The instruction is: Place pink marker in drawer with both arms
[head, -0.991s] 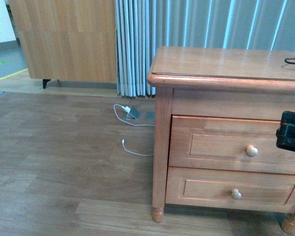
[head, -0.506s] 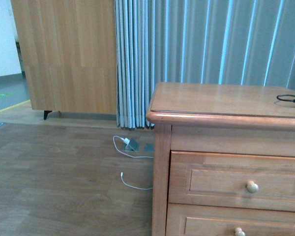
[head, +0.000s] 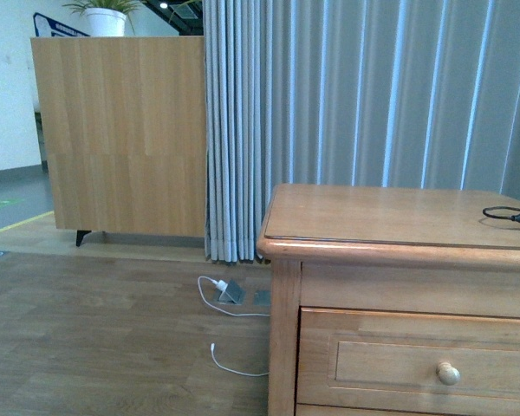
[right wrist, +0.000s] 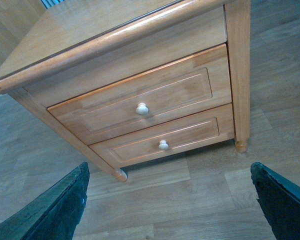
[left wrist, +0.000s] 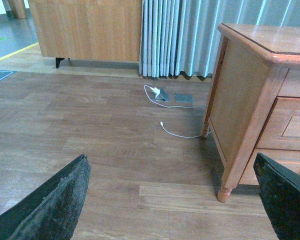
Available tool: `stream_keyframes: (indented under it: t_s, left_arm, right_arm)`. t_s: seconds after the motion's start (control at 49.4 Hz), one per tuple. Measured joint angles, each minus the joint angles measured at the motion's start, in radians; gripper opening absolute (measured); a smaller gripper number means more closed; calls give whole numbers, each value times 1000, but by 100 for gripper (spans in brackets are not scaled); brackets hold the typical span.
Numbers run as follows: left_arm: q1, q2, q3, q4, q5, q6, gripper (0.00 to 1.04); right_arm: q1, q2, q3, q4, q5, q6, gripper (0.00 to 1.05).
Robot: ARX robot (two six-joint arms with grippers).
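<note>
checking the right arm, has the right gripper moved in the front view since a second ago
Yes. It was beside the drawer knob; now it is out of the front view.

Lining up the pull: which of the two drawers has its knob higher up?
The uppermost drawer, directly under the cabinet top; the drawer beneath it sits nearer the floor. Both are shut.

A cabinet (head: 399,260) is standing at the right of the front view, with its drawer (head: 416,368) sitting just under the top and a knob (head: 448,373) sitting on the drawer front. A cable (head: 507,213) is lying on the cabinet top near its right edge. Curtains (head: 364,104) are hanging behind the cabinet. A panel (head: 121,134) is standing to the left of the curtains, with what is probably a potted plant (head: 104,13) sitting on it. A cord (head: 230,299) is lying on the floor (head: 95,347) left of the cabinet. In the right wrist view, a second drawer (right wrist: 165,142) is sitting directly beneath the first.
</note>
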Motion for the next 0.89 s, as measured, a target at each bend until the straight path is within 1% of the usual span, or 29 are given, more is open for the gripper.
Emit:
stream_keyframes:
  t_s: [0.101,0.142,0.182,0.223,0.243,0.486,0.526,0.567,0.607,0.688,0.89]
  left_arm:
    - [0,0,0,0,0,0,99]
    - [0,0,0,0,0,0,99]
    - [0,0,0,0,0,0,99]
    - [0,0,0,0,0,0,99]
    - [0,0,0,0,0,0,99]
    - [0,0,0,0,0,0,99]
    - [0,0,0,0,0,0,99]
    - [0,0,0,0,0,0,99]
    - [0,0,0,0,0,0,99]
    - [0,0,0,0,0,0,99]
    - [0,0,0,0,0,0,99]
  right_arm:
    - [35,-53,-119,283,50,-127,79]
    - [70,-90,-152,345,82,-178,68]
    - [104,-122,-169,346,110,-204,57]
    - [124,-141,-180,340,132,-218,50]
    - [139,-153,-187,333,145,-224,45]
    - [231,-244,-226,283,233,-241,2]
    - [247,-258,-231,274,253,-245,2]
    - [289,-275,-235,261,319,-246,1]
    - [331,-287,-240,252,355,-246,1]
    - [367,-310,-248,238,360,-248,1]
    - [372,-363,-285,228,368,-247,1]
